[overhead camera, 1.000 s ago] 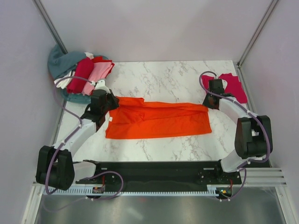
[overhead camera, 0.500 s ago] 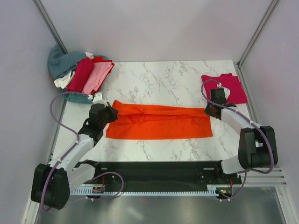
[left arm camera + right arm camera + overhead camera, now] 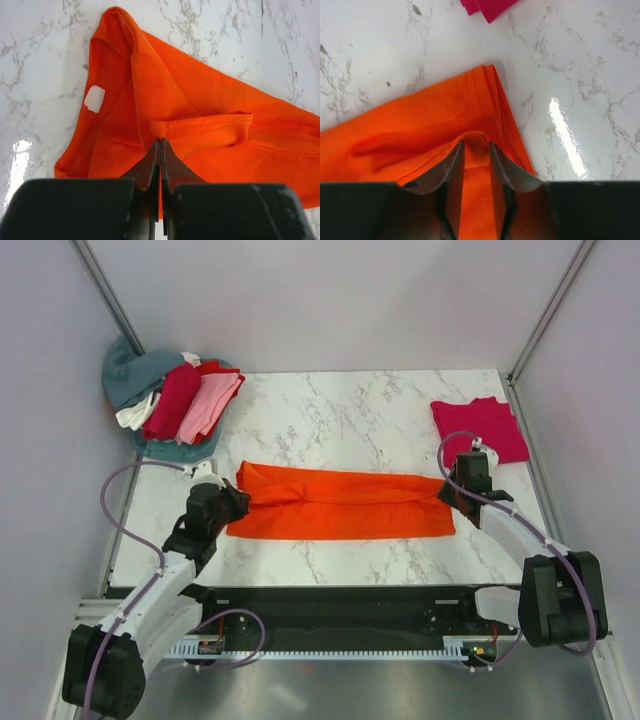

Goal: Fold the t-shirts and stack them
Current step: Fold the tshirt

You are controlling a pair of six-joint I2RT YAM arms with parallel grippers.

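Note:
A bright orange t-shirt lies as a long narrow strip across the middle of the marble table. My left gripper is at its left end, shut on a folded hem of the orange cloth; the jaws are pressed together. My right gripper is at the strip's right end. Its jaws stand slightly apart, with a loose hump of orange cloth across the tips. A crimson-pink t-shirt lies flat at the back right, its corner showing in the right wrist view.
A heap of t-shirts in dark red, light pink, white and teal sits at the back left corner. Pale walls and metal posts close in the table. The black base rail runs along the near edge.
Both grippers came toward the near edge, carrying the shirt's far edge over so the strip is narrower. The right jaws have parted from shut; the left stays clamped.

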